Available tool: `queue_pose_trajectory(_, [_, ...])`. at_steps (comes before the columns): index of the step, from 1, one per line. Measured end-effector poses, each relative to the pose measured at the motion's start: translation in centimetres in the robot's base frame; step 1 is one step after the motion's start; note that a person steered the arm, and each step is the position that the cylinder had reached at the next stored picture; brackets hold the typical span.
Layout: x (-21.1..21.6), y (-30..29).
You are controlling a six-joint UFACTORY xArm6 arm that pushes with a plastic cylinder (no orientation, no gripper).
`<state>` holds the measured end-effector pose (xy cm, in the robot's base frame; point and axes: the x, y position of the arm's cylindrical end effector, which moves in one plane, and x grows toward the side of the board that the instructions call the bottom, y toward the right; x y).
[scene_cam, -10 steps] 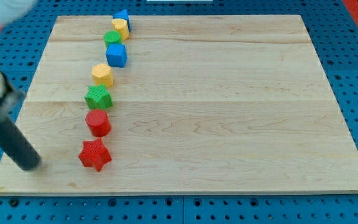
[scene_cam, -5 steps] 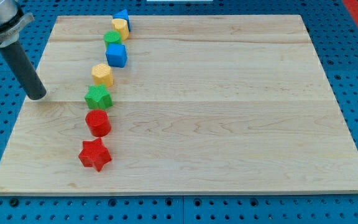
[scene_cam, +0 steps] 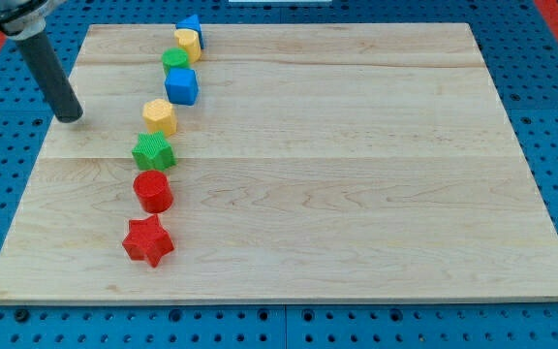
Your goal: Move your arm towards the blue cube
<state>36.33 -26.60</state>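
The blue cube [scene_cam: 182, 85] sits on the wooden board [scene_cam: 356, 174] near the view's top left, in a curved line of blocks. My tip [scene_cam: 69, 115] rests on the board near its left edge, to the left of the blue cube and slightly below it, clear of all blocks. The dark rod rises from the tip toward the view's top left corner.
The line runs from the view's top: a blue block [scene_cam: 191, 25], a yellow block [scene_cam: 188, 43], a green block [scene_cam: 174, 60], the blue cube, a yellow block [scene_cam: 161, 116], a green star [scene_cam: 153, 152], a red cylinder [scene_cam: 153, 191], a red star [scene_cam: 148, 240].
My tip has moved from the board's lower left corner up along the left edge toward the view's top, closer to the blue cube. No block has moved.
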Motion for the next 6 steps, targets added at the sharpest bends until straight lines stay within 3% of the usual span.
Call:
queue_pose_trajectory(1, [-2.7,0.1])
queue_pose_trajectory(4, [-4.4,1.4])
queue_pose_trajectory(5, [-7.9,2.2])
queue_pose_trajectory(6, [-8.6,4.0])
